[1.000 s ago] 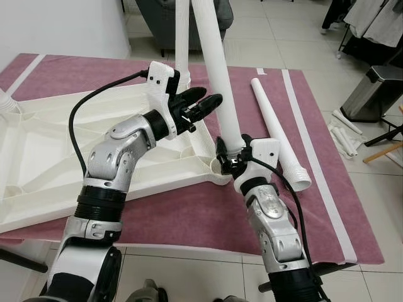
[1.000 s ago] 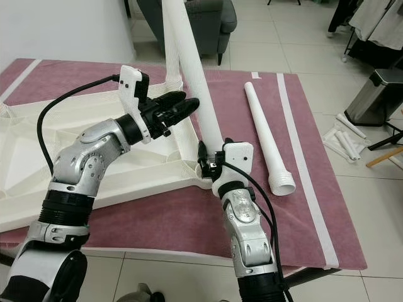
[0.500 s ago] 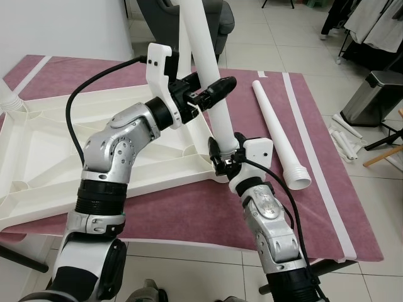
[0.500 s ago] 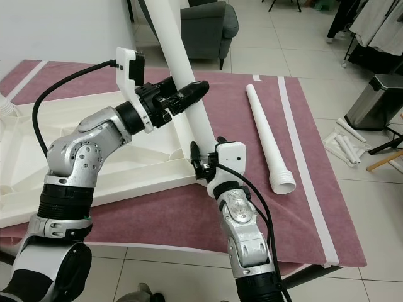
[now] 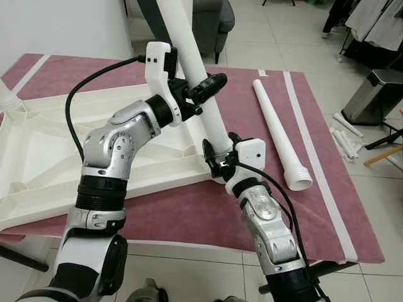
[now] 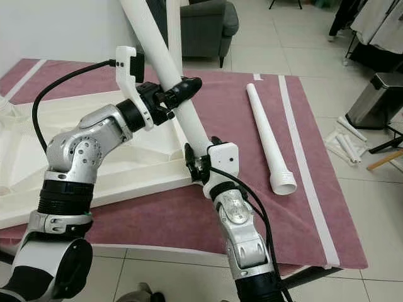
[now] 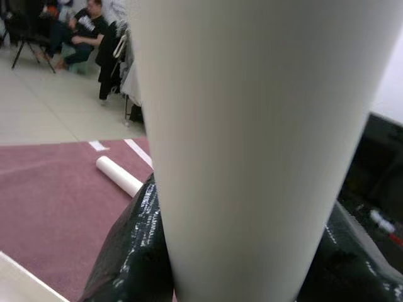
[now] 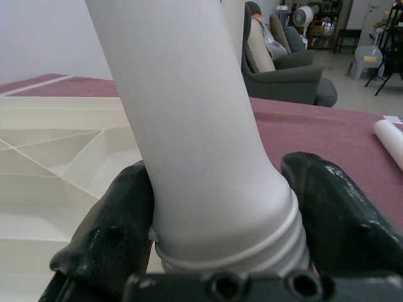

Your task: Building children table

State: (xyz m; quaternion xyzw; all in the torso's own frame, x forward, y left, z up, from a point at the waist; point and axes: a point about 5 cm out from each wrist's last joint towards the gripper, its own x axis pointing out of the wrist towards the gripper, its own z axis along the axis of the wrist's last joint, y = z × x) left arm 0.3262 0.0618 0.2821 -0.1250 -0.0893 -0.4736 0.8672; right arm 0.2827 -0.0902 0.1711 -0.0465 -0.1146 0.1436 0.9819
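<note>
A white tabletop (image 5: 50, 145) lies upside down on a maroon cloth. A long white table leg (image 5: 189, 50) leans over the tabletop's near right corner, with its threaded end (image 8: 239, 242) low at that corner. My right gripper (image 5: 217, 160) is shut on the leg just above the threads; its black fingers (image 8: 107, 239) press both sides. Higher up, my left gripper (image 5: 204, 85) is shut around the same leg, with its fingers (image 7: 132, 251) on either side. A second leg (image 6: 173, 28) stands upright at the back of the tabletop.
A loose white leg (image 5: 277, 132) lies on the cloth to the right. Past the table's right edge stand a grey bin (image 5: 374, 94) and white tubes (image 5: 345, 135) on the tiled floor. A grey armchair (image 6: 208, 25) is behind the table. People (image 7: 82, 31) sit far off.
My left gripper rose slightly beside the leg and closed around it. The leg now tilts further left, and my right gripper shifted slightly left with it.
</note>
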